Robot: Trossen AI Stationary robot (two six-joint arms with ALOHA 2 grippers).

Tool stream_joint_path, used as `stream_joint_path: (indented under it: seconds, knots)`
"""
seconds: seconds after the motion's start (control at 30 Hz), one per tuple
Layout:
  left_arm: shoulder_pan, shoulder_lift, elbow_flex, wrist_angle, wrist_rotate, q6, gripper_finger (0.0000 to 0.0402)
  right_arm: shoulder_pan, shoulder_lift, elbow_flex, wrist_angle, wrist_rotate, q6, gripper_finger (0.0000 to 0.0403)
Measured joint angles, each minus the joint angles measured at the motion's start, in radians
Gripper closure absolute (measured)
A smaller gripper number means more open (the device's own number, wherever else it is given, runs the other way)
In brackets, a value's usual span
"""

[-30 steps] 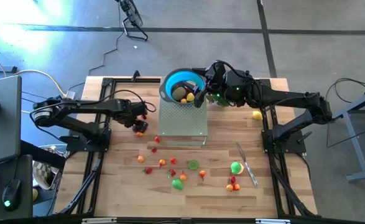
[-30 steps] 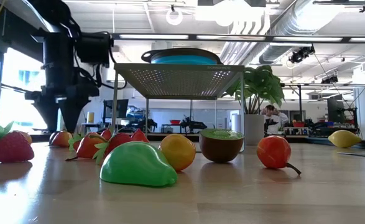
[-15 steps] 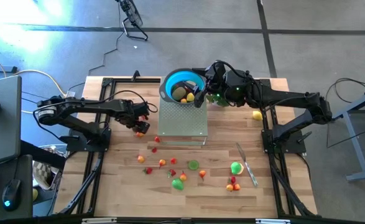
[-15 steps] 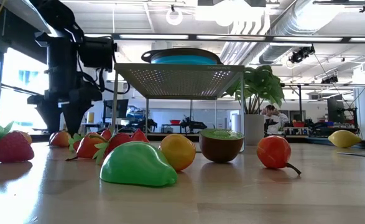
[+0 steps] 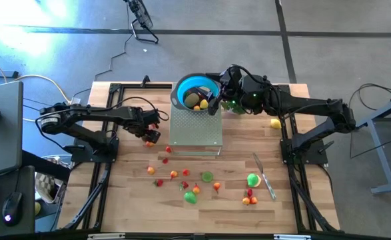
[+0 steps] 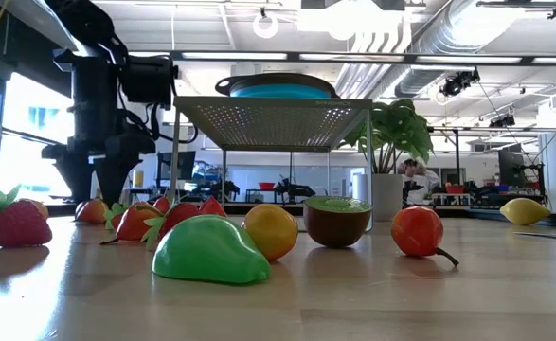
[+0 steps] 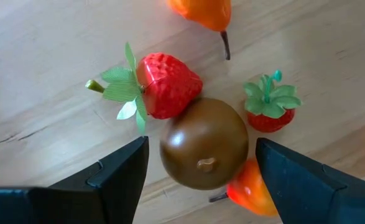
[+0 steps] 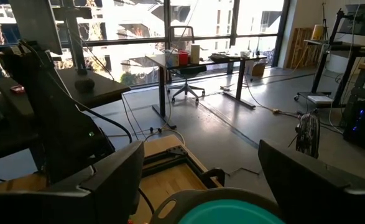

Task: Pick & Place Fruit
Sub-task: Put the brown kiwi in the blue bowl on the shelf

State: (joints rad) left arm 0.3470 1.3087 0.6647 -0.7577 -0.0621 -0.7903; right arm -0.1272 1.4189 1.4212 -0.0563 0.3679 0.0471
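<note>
Tabletop (image 5: 115, 200), wooden, carries everything; landmark is the perforated metal stand (image 5: 195, 128) at its middle rear. Blue bowl (image 5: 195, 91) sits at the stand's far edge, a few fruits already inside. Right arm reaches in over the bowl; right claw (image 5: 216, 100) hangs at the bowl's rim, fingers spread, nothing between them. Its wrist view shows the bowl's teal edge (image 8: 232, 214), the left arm, part of the table and the room beyond. Left arm comes in from the stand's left side; left claw (image 5: 150, 133) is low over a small cluster just beside the stand's left edge, released and empty. Scattered fruit (image 5: 195, 187) lies in a loose band in front of the stand, one yellow piece (image 5: 275, 123) off to its right. Key relation, from the left wrist view: a round brown fruit (image 7: 204, 143) sits centred between the left claw's (image 7: 201, 177) spread fingers, directly ahead, with no long axis to align to. It touches a strawberry (image 7: 166, 84) and an orange piece (image 7: 250, 190), with a smaller strawberry (image 7: 269, 109) near; crowding looks likely on closing. Left arm is clearly the nearer. Hard to tell: whether the fingertips touch the wood, and the bowl's contents in the low view, where only its rim (image 6: 278, 85) shows.
</note>
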Motion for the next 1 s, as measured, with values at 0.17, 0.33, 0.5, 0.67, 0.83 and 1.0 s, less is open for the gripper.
stream_joint_path:
  seconds: [0.17,0.33,0.5,0.67,0.83,1.0]
  knots:
    - [0.000,0.000,-0.034,0.045,0.000,-0.028,0.0112,0.000,0.000,0.000,0.000,0.000,0.000,0.0094]
    - [-0.001,-0.005,-0.094,0.088,0.023,-0.071,0.0112,0.000,0.000,0.000,0.000,0.000,0.000,0.0094]
    - [-0.001,-0.006,-0.100,0.096,0.023,-0.079,0.0112,0.000,0.000,0.000,0.000,0.000,-0.022,0.0094]
    - [0.000,-0.005,-0.102,0.111,0.022,-0.080,0.0112,0.000,0.000,0.000,0.000,0.000,-0.022,0.0094]
    - [0.000,-0.005,-0.102,0.113,0.022,-0.080,0.0112,0.000,0.000,0.000,0.000,0.000,-0.022,0.0094]
    - [0.000,-0.005,-0.102,0.115,0.023,-0.080,0.0112,0.000,0.000,0.000,0.000,0.000,-0.022,0.0094]
